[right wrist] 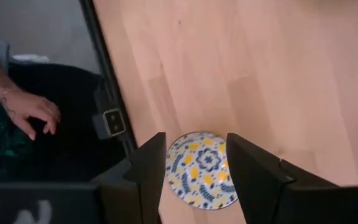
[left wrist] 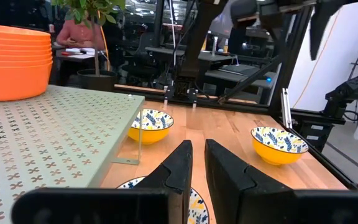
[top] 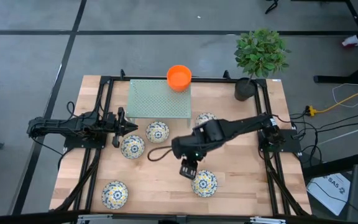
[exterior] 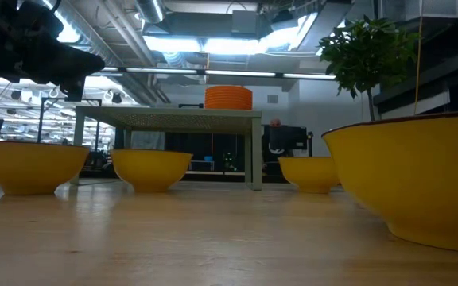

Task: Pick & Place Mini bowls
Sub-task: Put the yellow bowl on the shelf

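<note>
Five patterned mini bowls on the wooden bench, counted from the high view: one at the front left corner (top: pixel 114 193), one just in front of the left hand (top: pixel 132 147), one by the platform's front edge (top: pixel 157 131), one near the right arm's forearm (top: pixel 206 118), one at front centre-right (top: pixel 204 183). All round and small; white insides with blue-and-yellow floral print, yellow outer walls in the low view.

One stack of plain orange bowls (top: pixel 179 77) sits on the far edge of the platform (top: pixel 159 98). The left wrist view shows several nested rims; exact number not countable. Smooth bright plastic look.

Platform: one, pale green, flat, perforated with small cross-shaped holes, on thin legs.

One potted plant (top: pixel 260 53), green leafy, dark pot, at the bench's far right corner. Bench top is light wood planks inside a black frame.

Left hand (top: pixel 129 128): arm lies stretched along the bench's left side, pointing inward; fingers close together with a narrow gap, holding nothing.

Right hand (top: pixel 188 170): arm reaches diagonally from the right edge toward the bench's front, wrist turned downward, fingers spread apart, directly above the front centre-right bowl's rim, the bowl showing between them, not gripped.

A person's hand (right wrist: pixel 33 112) shows beyond the bench edge
</note>
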Robot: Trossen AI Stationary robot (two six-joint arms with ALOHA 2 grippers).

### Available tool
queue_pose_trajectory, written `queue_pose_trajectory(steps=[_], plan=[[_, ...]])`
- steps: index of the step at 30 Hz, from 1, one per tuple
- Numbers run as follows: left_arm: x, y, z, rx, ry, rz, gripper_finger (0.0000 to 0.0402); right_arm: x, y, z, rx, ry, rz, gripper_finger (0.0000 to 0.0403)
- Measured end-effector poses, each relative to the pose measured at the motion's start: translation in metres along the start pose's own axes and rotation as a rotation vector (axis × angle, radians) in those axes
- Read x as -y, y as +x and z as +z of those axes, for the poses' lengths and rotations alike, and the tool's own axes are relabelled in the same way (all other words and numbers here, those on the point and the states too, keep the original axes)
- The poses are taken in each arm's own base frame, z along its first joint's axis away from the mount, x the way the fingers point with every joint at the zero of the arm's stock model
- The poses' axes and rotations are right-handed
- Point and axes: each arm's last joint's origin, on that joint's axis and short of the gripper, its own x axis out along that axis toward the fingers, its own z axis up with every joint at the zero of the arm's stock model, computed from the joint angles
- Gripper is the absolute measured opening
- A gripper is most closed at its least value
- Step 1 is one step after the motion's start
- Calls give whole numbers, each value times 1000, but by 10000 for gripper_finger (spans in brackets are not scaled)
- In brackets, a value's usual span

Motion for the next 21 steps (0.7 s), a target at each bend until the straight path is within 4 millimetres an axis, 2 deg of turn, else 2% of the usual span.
queue_pose_trajectory(steps=[15, 21], plan=[[0, 0, 0, 0, 0, 0, 38, -41, 5, -37, 68, -122, -88, 168], [0, 0, 0, 0, 0, 0, 38, -57, 20, -56, 61, -180, -113, 168]])
